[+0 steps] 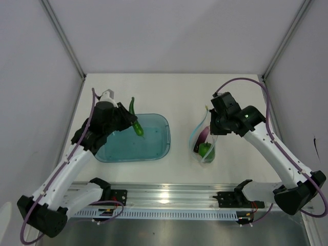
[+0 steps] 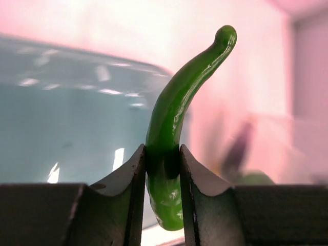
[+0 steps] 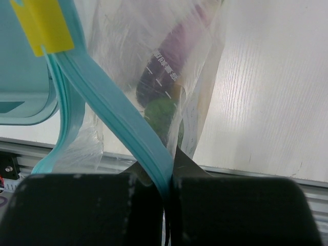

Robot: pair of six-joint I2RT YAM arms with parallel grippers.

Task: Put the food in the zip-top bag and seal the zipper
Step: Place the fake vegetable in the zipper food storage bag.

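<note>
My left gripper is shut on a glossy green chili-shaped vegetable and holds it above the far part of the teal tray. In the left wrist view the vegetable stands upright between the fingers. My right gripper is shut on the blue-teal zipper of the zip-top bag, which hangs lifted with its mouth open. A pink-purple piece and a round green piece lie inside. The yellow-orange fruit is not visible.
The translucent teal tray lies left of the bag, nothing visible in it. A yellow tab sits on the zipper strip. The aluminium rail runs along the near edge. White walls enclose the table.
</note>
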